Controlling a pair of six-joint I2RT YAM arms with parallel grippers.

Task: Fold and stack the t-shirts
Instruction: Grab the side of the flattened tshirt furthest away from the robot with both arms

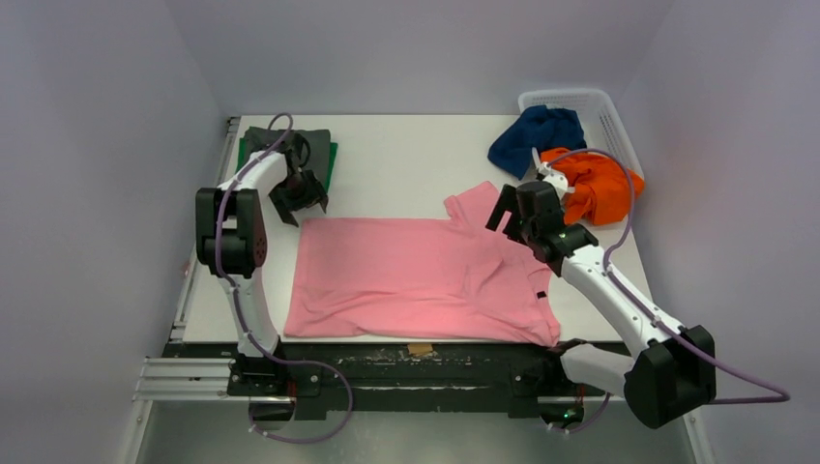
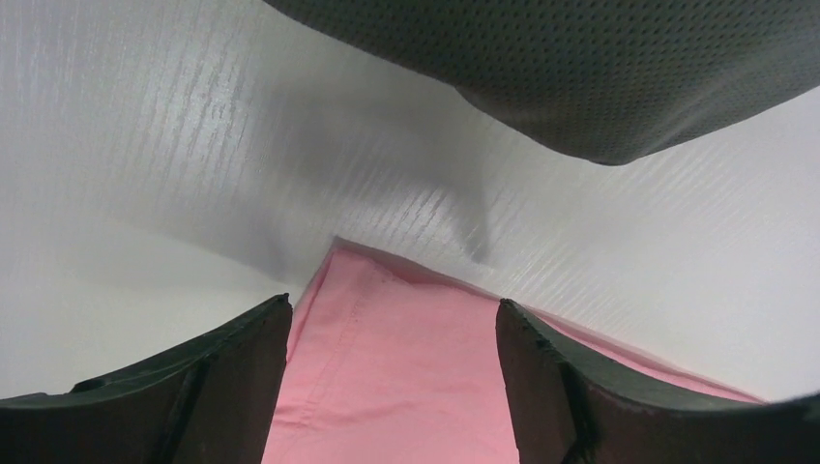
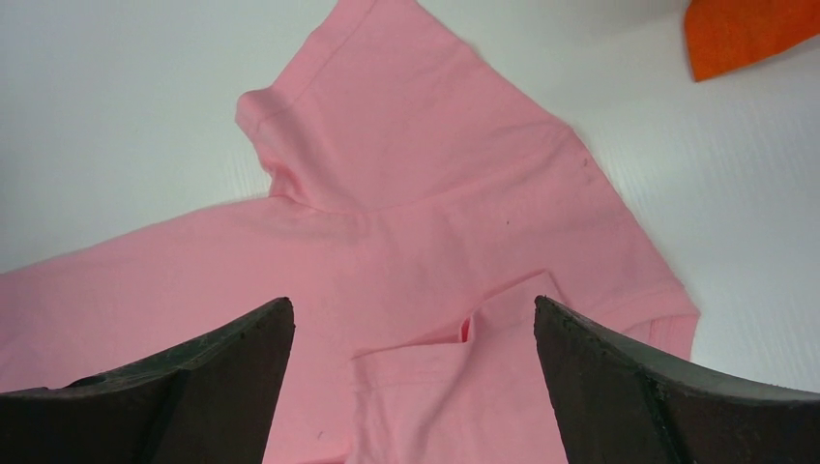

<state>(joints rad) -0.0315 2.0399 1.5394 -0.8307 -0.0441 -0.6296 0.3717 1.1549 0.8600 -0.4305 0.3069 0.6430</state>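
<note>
Left end effector (image 2: 392, 307) and right end effector (image 3: 414, 307) hover open over pink t-shirt (image 1: 406, 275).

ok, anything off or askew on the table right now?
Pink t-shirt isn't flat: its right end is rumpled, with a flap folded over below the right pincer. Orange t-shirt and navy t-shirt spill out of the white basket onto the table. Nothing looks damaged.
</note>
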